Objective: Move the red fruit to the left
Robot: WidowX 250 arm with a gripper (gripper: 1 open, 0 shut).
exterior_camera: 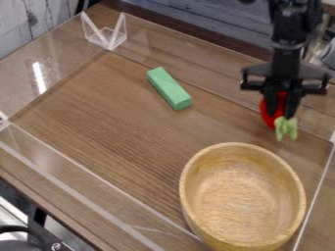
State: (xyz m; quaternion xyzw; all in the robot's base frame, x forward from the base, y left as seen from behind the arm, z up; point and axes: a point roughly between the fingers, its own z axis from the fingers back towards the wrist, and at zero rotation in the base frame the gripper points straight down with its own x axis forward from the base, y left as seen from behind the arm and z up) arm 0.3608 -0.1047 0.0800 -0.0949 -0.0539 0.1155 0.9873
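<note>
The red fruit [273, 108], a small glossy strawberry with a light green cap hanging at its lower right, is at the right side of the wooden table. My gripper [279, 110] comes down on it from above. Its black fingers are pressed against both sides of the fruit, so it is shut on it. The fruit looks tilted and slightly raised off the wood, though I cannot tell for sure that it is clear of the surface.
A flat green rectangular block [167, 87] lies near the table's middle. A large wooden bowl [197, 186] sits at the front right, just below the fruit. Clear plastic walls [53, 157] ring the table, with a clear stand [105, 31] at the back left.
</note>
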